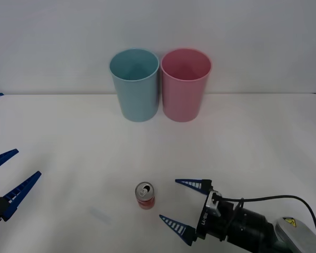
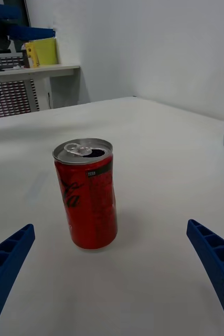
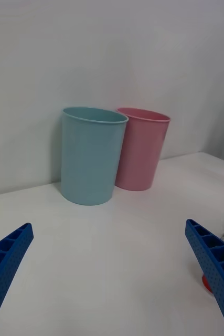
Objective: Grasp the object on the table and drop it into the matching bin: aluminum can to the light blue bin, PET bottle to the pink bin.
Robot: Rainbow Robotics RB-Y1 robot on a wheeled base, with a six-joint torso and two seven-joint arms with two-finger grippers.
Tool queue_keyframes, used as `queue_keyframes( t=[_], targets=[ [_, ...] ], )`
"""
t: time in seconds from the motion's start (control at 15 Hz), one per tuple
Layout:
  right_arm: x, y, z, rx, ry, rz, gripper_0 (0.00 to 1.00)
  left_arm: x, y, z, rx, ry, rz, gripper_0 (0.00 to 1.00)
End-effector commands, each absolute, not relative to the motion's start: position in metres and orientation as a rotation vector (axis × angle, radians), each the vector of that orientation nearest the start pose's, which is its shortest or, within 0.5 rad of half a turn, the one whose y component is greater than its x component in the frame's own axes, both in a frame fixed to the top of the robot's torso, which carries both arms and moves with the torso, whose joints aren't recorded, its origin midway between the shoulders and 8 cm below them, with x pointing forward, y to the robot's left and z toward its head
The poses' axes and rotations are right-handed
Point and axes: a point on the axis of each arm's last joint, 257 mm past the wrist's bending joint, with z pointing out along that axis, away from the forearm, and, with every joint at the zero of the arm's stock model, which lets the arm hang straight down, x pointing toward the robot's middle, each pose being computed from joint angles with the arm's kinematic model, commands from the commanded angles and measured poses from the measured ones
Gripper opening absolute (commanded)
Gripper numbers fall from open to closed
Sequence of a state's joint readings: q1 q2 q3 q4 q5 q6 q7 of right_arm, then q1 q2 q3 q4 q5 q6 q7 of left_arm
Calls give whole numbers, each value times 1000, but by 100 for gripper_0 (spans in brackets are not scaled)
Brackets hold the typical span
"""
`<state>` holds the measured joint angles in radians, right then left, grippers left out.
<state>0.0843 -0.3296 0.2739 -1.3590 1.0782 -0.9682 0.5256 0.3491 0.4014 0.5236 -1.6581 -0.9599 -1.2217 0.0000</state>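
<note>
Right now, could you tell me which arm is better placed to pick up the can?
The right: its open claw sits just beside the red can, aimed at it. The left claw waits open at the table's far left edge.

Plain white wall (image 1: 158,31), grey shelf (image 2: 35,71) with yellow box (image 2: 43,51)

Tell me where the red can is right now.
In the front view, the red can stands upright on the white table, near its front edge, just left of the open right claw.
</note>
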Motion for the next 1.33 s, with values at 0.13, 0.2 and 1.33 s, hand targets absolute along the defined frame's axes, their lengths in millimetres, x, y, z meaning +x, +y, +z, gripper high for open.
queue_keyframes(
  t=[0.13, 0.2, 1.33],
  targets=[
    [349, -18, -328, -990, 1392, 735, 100, 342, 330, -169, 465, 1441, -567, 100],
    [349, -13, -330, -995, 1397, 733, 100, 342, 330, -169, 465, 1441, -567, 100],
    [367, 47, -331, -1001, 1420, 664, 100, 342, 330, -169, 465, 1441, -567, 100]
  ],
)
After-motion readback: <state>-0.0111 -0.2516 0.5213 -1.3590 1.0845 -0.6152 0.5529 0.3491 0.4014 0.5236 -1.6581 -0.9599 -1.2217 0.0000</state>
